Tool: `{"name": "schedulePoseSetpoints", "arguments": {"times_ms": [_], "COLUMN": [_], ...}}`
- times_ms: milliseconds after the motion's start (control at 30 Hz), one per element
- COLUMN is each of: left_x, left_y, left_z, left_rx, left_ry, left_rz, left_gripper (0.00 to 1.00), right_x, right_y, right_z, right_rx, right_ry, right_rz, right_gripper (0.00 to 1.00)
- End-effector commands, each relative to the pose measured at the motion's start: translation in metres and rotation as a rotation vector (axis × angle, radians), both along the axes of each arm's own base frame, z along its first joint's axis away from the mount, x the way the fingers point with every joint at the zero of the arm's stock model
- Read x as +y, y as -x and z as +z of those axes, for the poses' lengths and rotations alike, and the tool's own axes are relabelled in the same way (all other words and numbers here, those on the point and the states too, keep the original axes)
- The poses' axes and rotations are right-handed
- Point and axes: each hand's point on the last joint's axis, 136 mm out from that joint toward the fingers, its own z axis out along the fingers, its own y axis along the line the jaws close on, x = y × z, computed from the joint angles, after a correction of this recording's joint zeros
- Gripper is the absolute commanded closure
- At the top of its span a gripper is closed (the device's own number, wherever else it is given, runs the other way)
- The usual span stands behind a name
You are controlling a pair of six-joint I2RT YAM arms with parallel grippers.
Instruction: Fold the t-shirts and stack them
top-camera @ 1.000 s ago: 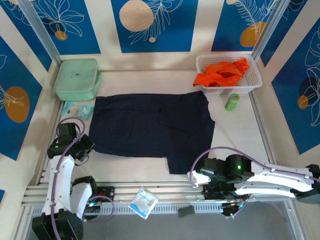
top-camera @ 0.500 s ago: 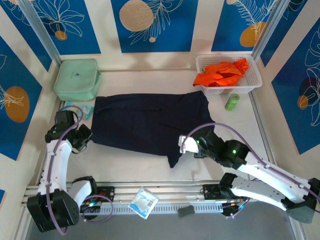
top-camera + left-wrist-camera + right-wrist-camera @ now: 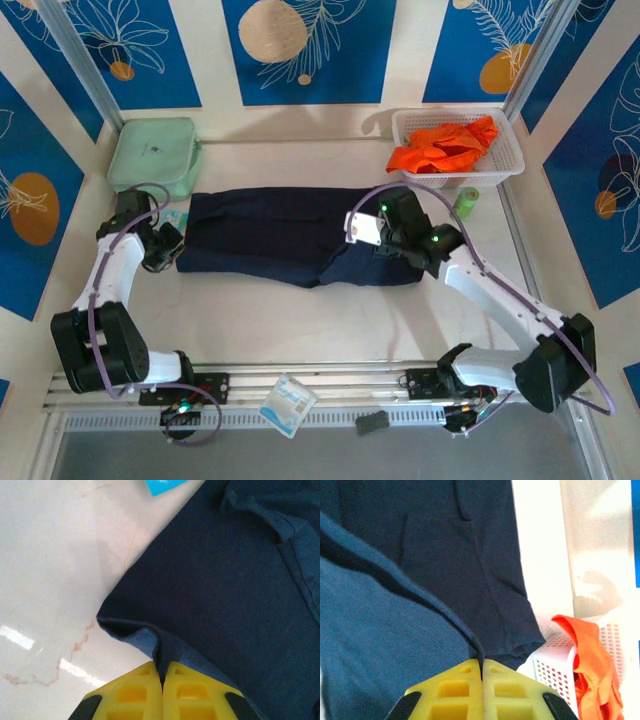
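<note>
Pinching the near hem of a dark navy t-shirt (image 3: 270, 235) at both ends, two robot arms hold the garment partway through what looks like its first lengthwise fold. The left claw (image 3: 165, 248) is pressed together on a bunched corner of cloth at the shirt's left edge, seen close up from the left wrist (image 3: 162, 680). The right claw (image 3: 355, 238) is likewise closed on a fold of hem over the shirt's right half, with the paler inner face of the fabric turned up beneath it (image 3: 481, 672).

The shirt lies across the middle of the surface (image 3: 300, 320), its near part drawn up and over toward the far edge. A bright orange t-shirt (image 3: 440, 148) sits crumpled in a white basket (image 3: 508, 168) at the far right corner, just beyond a small green bottle (image 3: 465, 203). A pale green zipped case (image 3: 150, 160) rests at the far left.

By the look of it the job is at an early stage: one shirt half-folded, the other not yet taken out. The next move would call for both arms to carry the hem in step to the far edge, lay it flat with the edges matched, and only then let go. Uneven travel could skew the crease.
</note>
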Motion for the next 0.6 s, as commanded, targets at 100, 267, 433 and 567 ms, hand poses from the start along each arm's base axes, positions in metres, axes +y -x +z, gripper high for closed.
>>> {"name": "schedulePoseSetpoints", "arguments": {"times_ms": [100,267,433,567], "left_x": [0.016,0.019,0.019,0.015], "left_y": [-0.034,-0.051,-0.062,-0.066], "left_z": [0.006,-0.011,-0.024,-0.03], "left_rx": [-0.034,0.014,0.048,0.063], "left_ry": [-0.071,-0.068,-0.052,-0.043], "left_rz": [-0.016,-0.035,-0.047,-0.062], "left_gripper": [1.0,1.0,1.0,1.0], "right_x": [0.003,-0.007,-0.007,-0.007], "right_y": [-0.045,-0.074,-0.084,-0.08], "right_z": [0.012,0.007,0.012,0.02], "right_rx": [-0.022,-0.005,-0.006,-0.018], "right_ry": [-0.076,-0.095,-0.121,-0.143], "right_rz": [0.039,0.01,0.01,0.024], "right_gripper": [1.0,1.0,1.0,1.0]}}
